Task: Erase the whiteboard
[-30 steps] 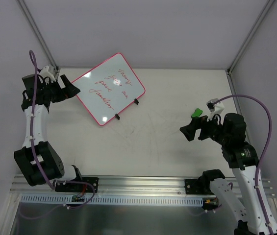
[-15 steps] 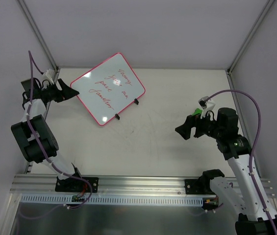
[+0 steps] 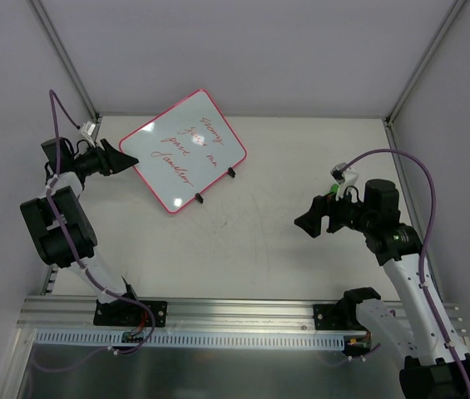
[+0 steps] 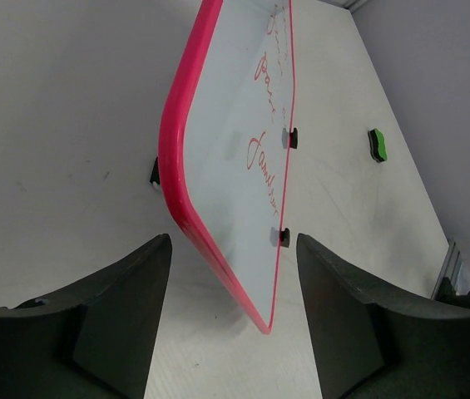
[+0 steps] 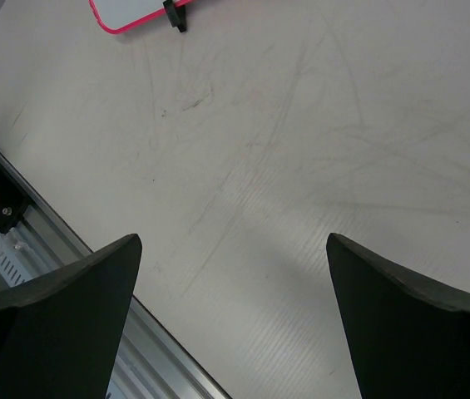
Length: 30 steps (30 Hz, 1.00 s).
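The whiteboard [image 3: 189, 150] stands tilted at the back left, with a pink-red rim, red handwriting and two black clips on its near right edge. My left gripper [image 3: 123, 158] is open at the board's left corner. In the left wrist view the board [image 4: 235, 158] is seen edge-on, and its near corner sits between the open fingers of that gripper [image 4: 233, 320] without touching them. The green eraser [image 4: 377, 144] lies on the table at the right; from above the eraser [image 3: 331, 190] peeks out beside my right wrist. My right gripper [image 3: 311, 223] is open and empty over bare table [image 5: 235, 324].
A metal rail [image 3: 218, 312] runs along the table's near edge, and it also shows in the right wrist view [image 5: 27, 241]. Enclosure walls and posts stand at the back and sides. A corner of the board [image 5: 131, 17] with one clip [image 5: 174, 15] shows at the top of the right wrist view.
The left arm has come down a little, with its gripper still pointing at the board's left corner. The right gripper has drifted slightly left, partly covering the eraser.
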Motion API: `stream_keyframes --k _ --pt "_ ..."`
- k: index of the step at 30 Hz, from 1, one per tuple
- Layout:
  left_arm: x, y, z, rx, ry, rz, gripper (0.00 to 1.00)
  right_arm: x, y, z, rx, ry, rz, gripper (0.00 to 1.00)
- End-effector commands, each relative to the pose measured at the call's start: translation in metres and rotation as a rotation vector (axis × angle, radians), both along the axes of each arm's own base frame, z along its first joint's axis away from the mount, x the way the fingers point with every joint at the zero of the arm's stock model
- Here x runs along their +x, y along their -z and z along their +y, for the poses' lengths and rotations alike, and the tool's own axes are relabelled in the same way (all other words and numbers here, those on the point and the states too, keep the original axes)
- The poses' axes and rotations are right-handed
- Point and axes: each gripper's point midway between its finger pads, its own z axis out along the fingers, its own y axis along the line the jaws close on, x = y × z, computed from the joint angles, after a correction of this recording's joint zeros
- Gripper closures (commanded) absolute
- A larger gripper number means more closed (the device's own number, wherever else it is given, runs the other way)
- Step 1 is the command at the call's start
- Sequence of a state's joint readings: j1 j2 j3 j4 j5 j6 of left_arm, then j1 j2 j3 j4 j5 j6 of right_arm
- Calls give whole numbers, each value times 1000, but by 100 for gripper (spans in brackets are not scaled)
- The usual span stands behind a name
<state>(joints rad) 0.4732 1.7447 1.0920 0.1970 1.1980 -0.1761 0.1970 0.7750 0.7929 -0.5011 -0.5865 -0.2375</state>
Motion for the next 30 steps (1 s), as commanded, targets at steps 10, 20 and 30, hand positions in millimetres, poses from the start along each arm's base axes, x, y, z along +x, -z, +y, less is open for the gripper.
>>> stream_keyframes --k 10,20,30 --pt "6 6 -17 -40 98 -51 42 10 -26 8 23 -47 -74 1" --pt "11 10 -26 -73 40 -75 44 9 -27 7 25 -32 -78 1" --pt "14 8 -30 -150 6 -111 50 8 -26 7 27 -30 -76 1"
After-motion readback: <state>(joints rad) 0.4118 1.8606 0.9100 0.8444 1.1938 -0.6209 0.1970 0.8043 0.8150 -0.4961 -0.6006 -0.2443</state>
